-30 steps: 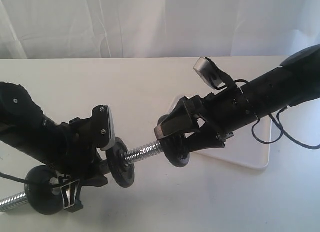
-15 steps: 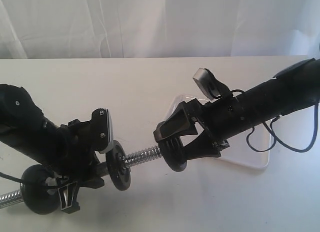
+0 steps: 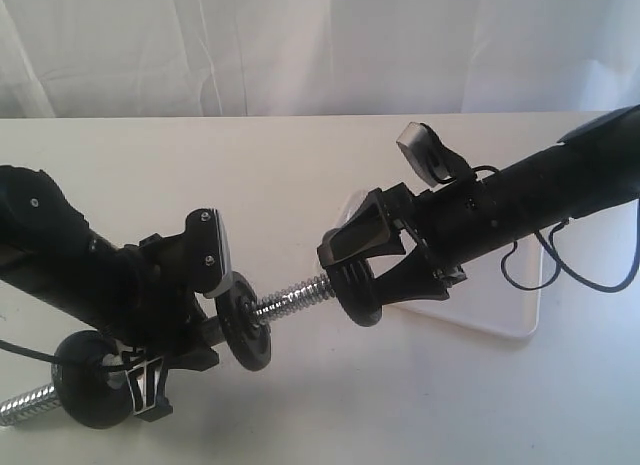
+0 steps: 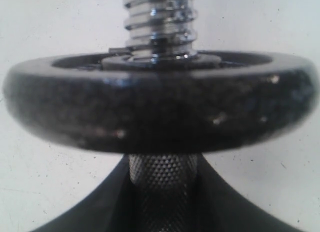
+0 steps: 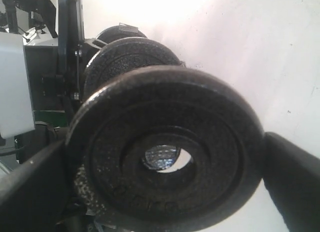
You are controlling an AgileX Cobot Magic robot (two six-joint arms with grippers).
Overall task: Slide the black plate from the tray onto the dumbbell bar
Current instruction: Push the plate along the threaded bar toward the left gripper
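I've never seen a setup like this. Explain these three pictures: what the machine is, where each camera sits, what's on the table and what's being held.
This is a robot with two black arms, each ending in a two-fingered gripper. The wide picture comes from a camera off the arms, looking across a white table. The other two come from small cameras on the wrists, so they show the fingers at close range. The left gripper is clamped on the dumbbell bar, a chrome rod carrying two black discs. The right gripper pinches the black plate by its rim and holds it at the bar's threaded tip, which shows through the plate's hole in the right wrist view. The white tray lies on the table beneath the right arm.
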